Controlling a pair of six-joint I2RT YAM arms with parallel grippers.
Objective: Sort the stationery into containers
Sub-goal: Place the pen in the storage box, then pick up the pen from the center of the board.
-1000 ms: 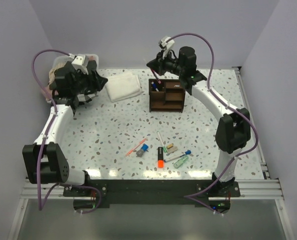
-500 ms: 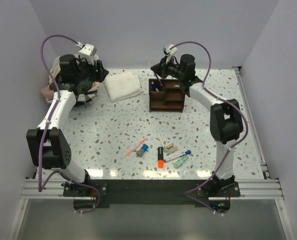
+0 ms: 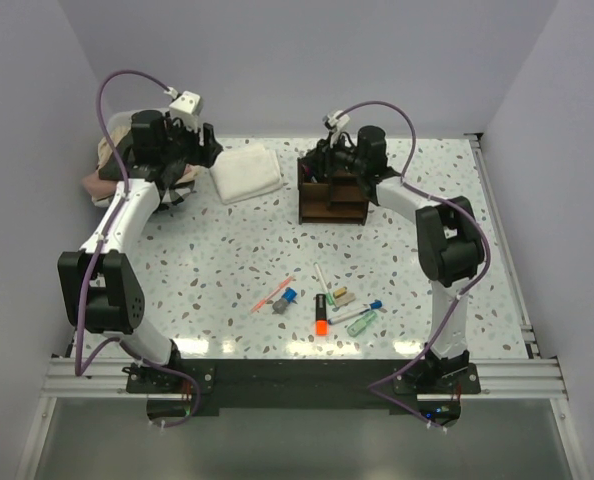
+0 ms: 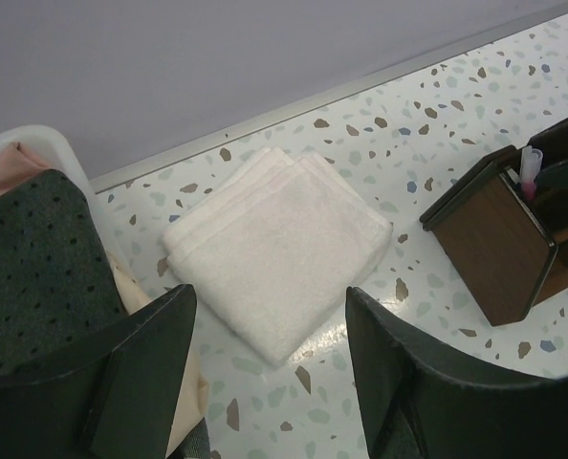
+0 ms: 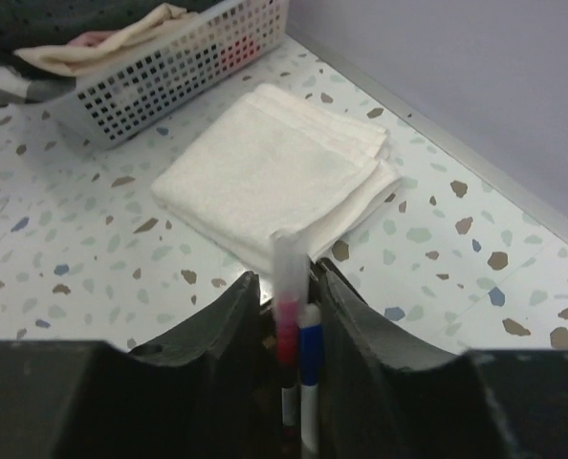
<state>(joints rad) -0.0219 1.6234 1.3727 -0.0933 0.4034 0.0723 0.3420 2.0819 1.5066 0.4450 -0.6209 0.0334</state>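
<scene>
Right wrist: right tool (image 5: pixel 286 296) sits over the tall compartment of the organiser (image 3: pixel 333 196). Its fingers are close either side of a red pen (image 5: pixel 286 263), with a blue pen (image 5: pixel 309 330) beside it. Pinching or free, can't tell. Reads as pen drop-off. Next: let go, lift straight up clear of the walls, then go for the loose stationery (image 3: pixel 322 300) on the near half of the bench (image 3: pixel 207 270). Plenty of room there. Left tool (image 4: pixel 270 306) is spread and empty above the folded cloth (image 4: pixel 274 249).

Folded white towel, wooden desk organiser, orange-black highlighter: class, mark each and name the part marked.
Folded white towel (image 4: pixel 274 253), left wrist view, middle of its top face.
Wooden desk organiser (image 3: pixel 334 207), top external view, its front wall.
Orange-black highlighter (image 3: pixel 320 315), top external view, where black meets orange.
</scene>
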